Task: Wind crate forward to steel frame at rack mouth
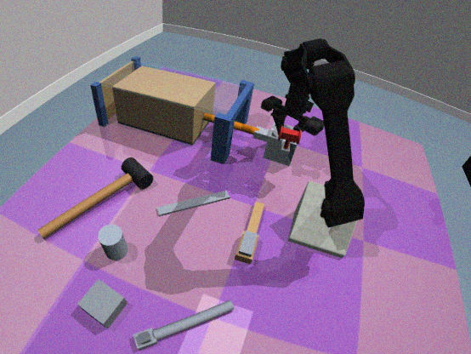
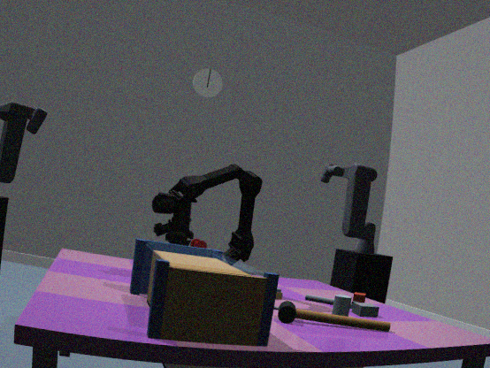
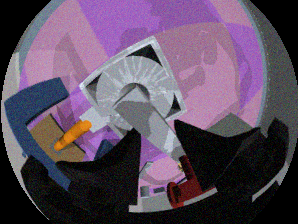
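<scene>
Grey-walled room, pink-purple checked bench [image 1: 383, 272], blue-grey floor [image 1: 25, 140]

- The end effector [image 1: 284, 135] sits low over the grey winch [image 1: 278, 151], open and not gripping the red handle [image 1: 291, 136], with the blue frame post [image 1: 223, 136] close on one side and the arm's own upright link [image 1: 340, 140] close on the other.
- The orange strap [image 1: 231, 124] crosses the gap between winch and crate [image 1: 163, 103], barring a low pass there.
- Blue posts [image 1: 99, 103] hem the crate's sides.
- The mallet [image 1: 95, 196], the flat bar [image 1: 193, 202], the brush-like tool [image 1: 251, 231], the cylinder [image 1: 112, 242], the block [image 1: 102, 302] and the grey rod [image 1: 183, 325] lie well apart on the counter [image 1: 383, 264], leaving lanes between them.
</scene>
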Robot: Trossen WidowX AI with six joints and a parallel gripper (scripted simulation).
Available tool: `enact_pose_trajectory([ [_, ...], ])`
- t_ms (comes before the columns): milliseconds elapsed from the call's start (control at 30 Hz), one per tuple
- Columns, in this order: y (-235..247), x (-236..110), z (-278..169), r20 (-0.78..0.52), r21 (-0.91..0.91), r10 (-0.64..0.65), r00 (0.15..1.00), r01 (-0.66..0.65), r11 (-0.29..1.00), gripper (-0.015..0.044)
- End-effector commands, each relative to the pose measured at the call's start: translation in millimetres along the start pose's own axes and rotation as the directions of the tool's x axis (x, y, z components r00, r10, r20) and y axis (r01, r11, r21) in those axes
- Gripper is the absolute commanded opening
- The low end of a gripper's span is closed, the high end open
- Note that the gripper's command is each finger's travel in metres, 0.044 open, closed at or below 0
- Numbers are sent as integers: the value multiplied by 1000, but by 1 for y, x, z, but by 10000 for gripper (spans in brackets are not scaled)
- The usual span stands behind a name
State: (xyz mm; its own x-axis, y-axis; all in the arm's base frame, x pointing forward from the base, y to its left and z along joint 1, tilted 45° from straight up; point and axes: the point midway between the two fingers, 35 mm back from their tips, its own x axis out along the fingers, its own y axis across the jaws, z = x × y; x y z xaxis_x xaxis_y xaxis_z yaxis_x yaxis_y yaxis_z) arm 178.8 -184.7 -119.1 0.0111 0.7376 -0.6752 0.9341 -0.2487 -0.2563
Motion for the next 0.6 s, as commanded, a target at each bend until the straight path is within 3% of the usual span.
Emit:
enact_pose_trajectory([
  [0,3,4,1,-8,68,8,1000,-7,998,0],
  [300,2,4,1,-8,66,8,1000,-7,998,0],
  [567,0,0,0,1,18,-1,1000,1,1000,210],
])
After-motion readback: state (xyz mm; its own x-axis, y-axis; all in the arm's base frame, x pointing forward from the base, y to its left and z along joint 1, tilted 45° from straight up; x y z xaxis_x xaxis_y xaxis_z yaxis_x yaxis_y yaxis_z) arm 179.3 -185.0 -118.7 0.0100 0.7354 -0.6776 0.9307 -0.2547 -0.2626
